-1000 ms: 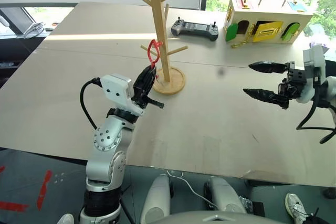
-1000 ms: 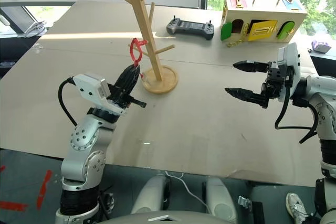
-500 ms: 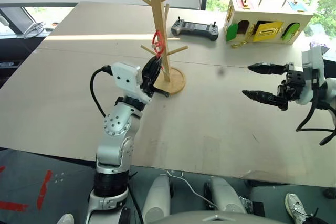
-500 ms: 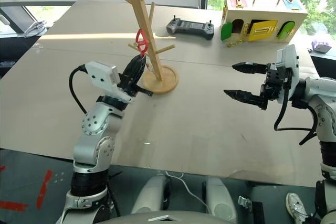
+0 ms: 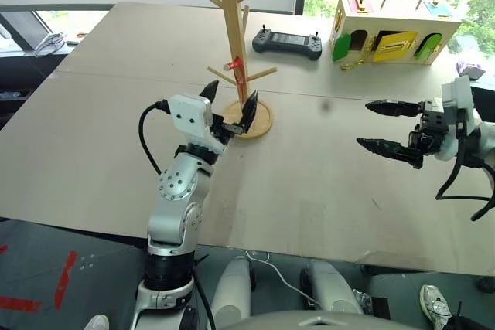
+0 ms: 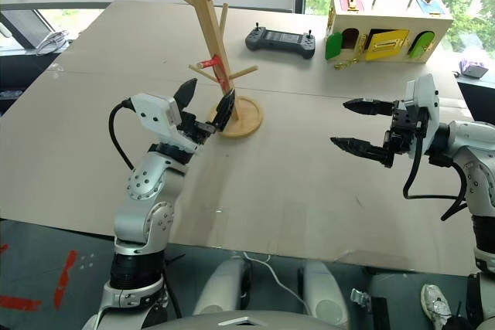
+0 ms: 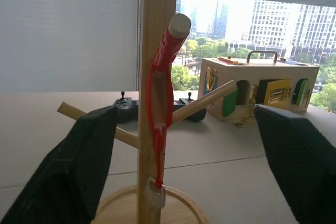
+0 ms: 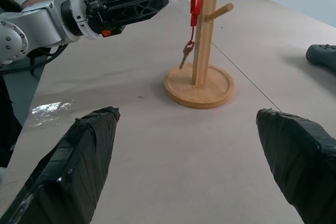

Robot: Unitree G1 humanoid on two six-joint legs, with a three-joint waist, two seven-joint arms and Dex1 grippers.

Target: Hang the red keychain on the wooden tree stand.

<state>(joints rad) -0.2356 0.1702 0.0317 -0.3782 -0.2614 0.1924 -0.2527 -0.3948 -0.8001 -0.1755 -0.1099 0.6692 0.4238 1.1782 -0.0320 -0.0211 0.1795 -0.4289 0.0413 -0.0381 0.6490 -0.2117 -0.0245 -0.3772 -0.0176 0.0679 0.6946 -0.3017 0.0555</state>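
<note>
— Where's the red keychain [image 7: 159, 109] now?

— Hanging on the wooden tree stand [image 5: 235, 44]. Its loop is over a slanted peg on the side of the post nearest the robot, and its long axis runs almost straight down the post, the small silver key [image 7: 156, 195] at the low end, just above the round disc base.

— Can you see that from the head cameras?

— Only as a red streak against the post. The left wrist camera shows the loop wrapped over the peg's round end and the key dangling; the right wrist camera shows it from the side, the key hanging a little clear of the post.

— And the grippers?

— The left gripper [image 5: 230, 105] is spread wide, one finger either side of the post near the base, holding nothing. The right gripper [image 6: 362, 124] is also spread wide and empty, well apart from the stand, over the right part of the table [image 5: 309, 168].

— Anything else on the table?

— Toward the far edge, a black controller [image 5: 287, 42], and at the far right corner a wooden box with coloured doors [image 5: 393, 28].
</note>
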